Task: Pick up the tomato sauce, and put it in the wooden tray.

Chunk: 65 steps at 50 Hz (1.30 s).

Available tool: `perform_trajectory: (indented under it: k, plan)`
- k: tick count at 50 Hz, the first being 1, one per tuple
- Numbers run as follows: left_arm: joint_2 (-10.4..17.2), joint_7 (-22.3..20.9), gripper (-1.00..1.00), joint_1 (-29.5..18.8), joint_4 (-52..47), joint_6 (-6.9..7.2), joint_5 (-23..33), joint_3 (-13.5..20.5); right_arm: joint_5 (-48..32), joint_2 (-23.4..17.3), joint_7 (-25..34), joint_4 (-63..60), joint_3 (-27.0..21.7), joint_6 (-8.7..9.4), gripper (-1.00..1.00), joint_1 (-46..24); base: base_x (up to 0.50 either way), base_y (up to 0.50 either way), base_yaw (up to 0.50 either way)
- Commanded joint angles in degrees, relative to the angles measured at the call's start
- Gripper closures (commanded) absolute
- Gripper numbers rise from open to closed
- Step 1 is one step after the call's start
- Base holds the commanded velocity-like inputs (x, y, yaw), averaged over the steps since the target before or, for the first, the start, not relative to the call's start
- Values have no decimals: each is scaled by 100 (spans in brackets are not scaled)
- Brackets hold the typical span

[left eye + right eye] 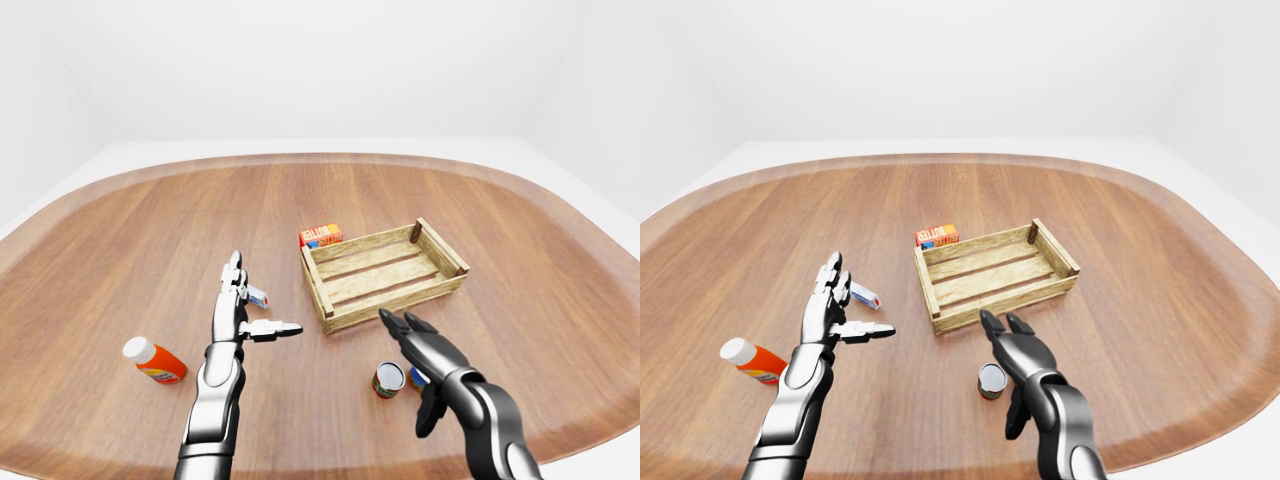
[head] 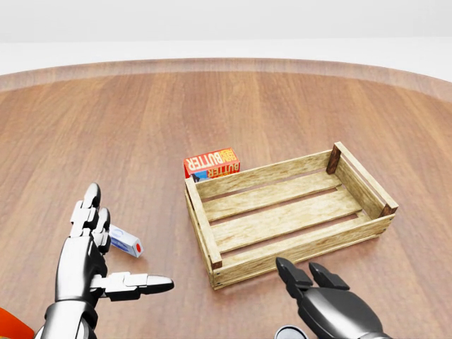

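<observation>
Nearby, round tin can (image 1: pixel 388 379) beside slatted wooden tray (image 1: pixel 385 275).

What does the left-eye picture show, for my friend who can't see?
A robot's open right hand hovers above a small can on a wooden table, below an empty wooden tray. Its open left hand is raised beside an orange bottle.

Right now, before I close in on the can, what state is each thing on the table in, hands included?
Tomato sauce can: upright, ungrasped, beside the right hand.
Wooden tray: empty.
Butter box: against the tray's outer wall.
Orange bottle: lying on its side, white cap on.
Small white tube: lying flat by the left hand.
Left robot hand: open, holding nothing.
Right robot hand: open, above the can.
</observation>
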Motion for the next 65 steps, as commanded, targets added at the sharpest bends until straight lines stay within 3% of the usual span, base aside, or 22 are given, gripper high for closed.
perform_trajectory:
  k: [1,28,52,65]
  plan:
    - [-6,2,-100,19,-39,16,7,-8,-244,-1,-15,109,84,-96,-100,-26,0,0,0]
    - [-8,0,-100,16,-27,9,4,-9,-361,3,-198,508,398,-184,-100,-187,0,0,0]
    - [-1,-4,-100,5,-6,6,-7,1,-209,19,-361,837,563,-54,-100,-289,0,0,0]
    - [0,-6,-100,5,-6,3,-6,1,-213,-21,-565,1269,664,-159,-100,-258,0,0,0]
